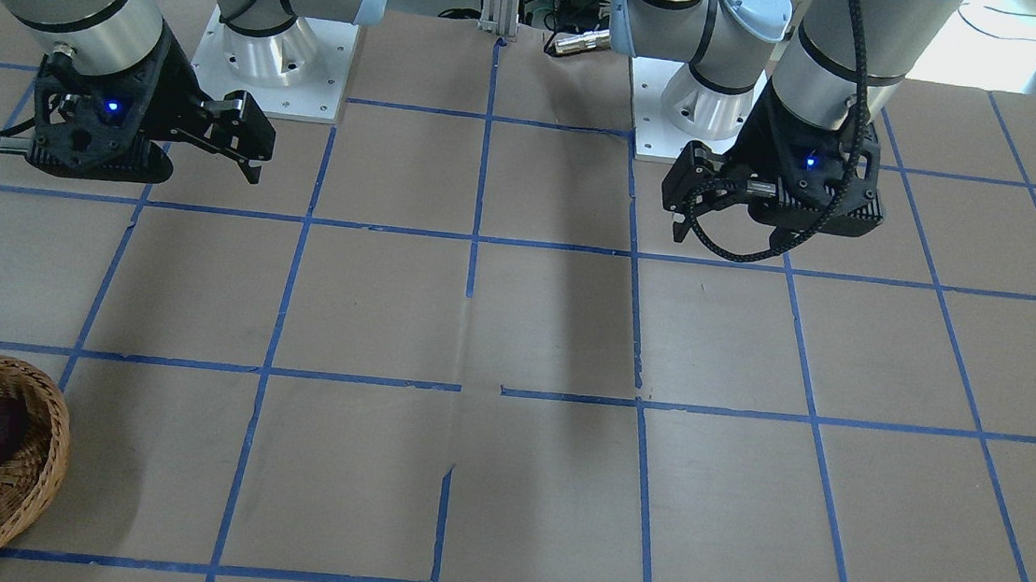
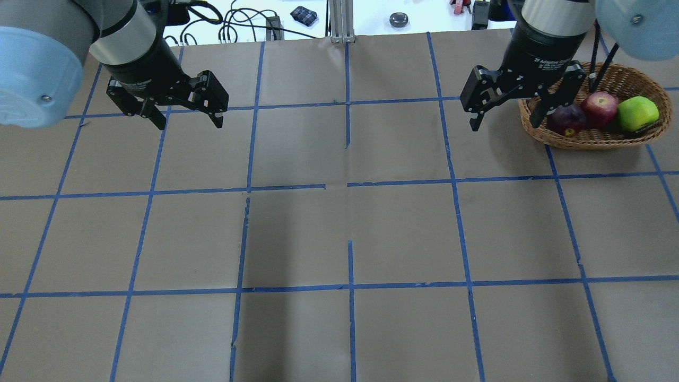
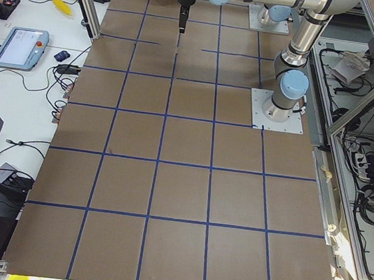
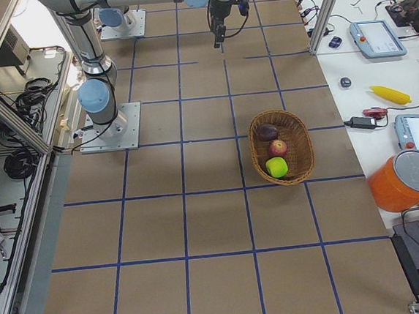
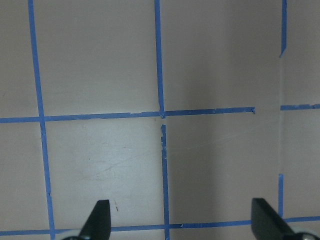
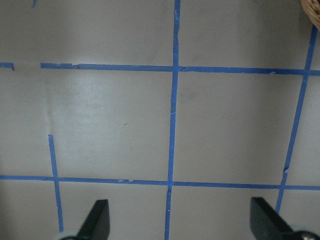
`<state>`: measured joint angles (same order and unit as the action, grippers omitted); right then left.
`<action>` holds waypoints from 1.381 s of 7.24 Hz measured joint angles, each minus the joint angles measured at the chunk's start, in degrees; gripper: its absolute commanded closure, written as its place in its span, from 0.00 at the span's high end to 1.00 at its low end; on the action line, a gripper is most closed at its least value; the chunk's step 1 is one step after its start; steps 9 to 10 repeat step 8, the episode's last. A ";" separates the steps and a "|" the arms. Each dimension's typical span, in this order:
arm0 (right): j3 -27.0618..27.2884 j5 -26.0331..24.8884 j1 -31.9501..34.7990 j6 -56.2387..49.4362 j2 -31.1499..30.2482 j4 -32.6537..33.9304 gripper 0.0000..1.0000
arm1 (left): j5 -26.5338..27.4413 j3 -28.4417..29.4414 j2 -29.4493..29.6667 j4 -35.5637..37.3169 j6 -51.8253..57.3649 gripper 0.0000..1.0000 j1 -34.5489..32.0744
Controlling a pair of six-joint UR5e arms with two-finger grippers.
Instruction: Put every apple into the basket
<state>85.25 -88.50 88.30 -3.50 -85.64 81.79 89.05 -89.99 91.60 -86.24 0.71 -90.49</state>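
Left end effector [image 2: 191,126] wide | right end effector [image 2: 504,124] wide | basket [image 2: 594,142]: three apples [image 2: 599,107] (green, red, maroon)

The right claw [image 6: 181,222] hangs spread wide above the brown table [image 6: 110,115], its 2 dark fingertips [image 6: 98,216] at the lower edge with only table between them. Blue tape lines [image 6: 173,125] cross the table. A sliver of the basket [image 6: 313,7] rim shows top right.

Silver arms [image 2: 123,31], pale-blue joint caps [image 2: 32,69], black jaws
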 measured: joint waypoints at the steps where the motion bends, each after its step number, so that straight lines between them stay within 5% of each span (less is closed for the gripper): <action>1: 0.32 -0.01 -0.48 0.04 -0.44 0.03 1.00 | -0.06 -0.37 -0.03 0.20 -0.57 1.00 -0.03; 10: 0.85 -0.14 -0.58 4.47 -2.21 -0.16 1.00 | 0.22 -0.85 0.12 0.80 -1.71 1.00 -0.07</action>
